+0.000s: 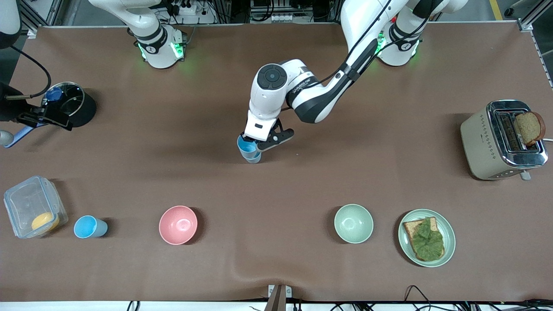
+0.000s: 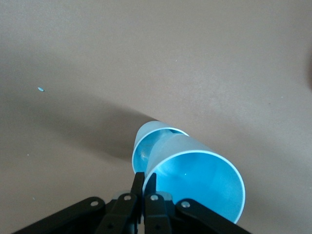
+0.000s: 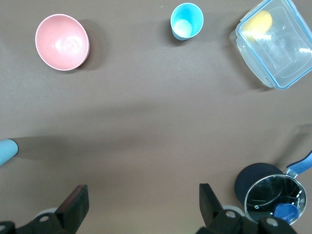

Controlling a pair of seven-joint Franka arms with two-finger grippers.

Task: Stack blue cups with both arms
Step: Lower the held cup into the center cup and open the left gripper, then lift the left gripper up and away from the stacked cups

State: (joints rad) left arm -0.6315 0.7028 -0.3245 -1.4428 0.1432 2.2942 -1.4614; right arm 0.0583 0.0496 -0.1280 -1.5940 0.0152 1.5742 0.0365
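My left gripper is over the middle of the table, shut on the rim of a bright sky-blue cup. In the left wrist view its fingers pinch the cup's wall. The held cup is tilted, its base going into a paler grey-blue cup that stands under it. Another sky-blue cup stands upright near the front camera, beside a clear box; it also shows in the right wrist view. My right gripper is open and empty, up beside the black pot.
A pink bowl, a pale green bowl and a green plate with toast and lettuce stand in a row near the front camera. A clear box holds something yellow. A toaster stands at the left arm's end.
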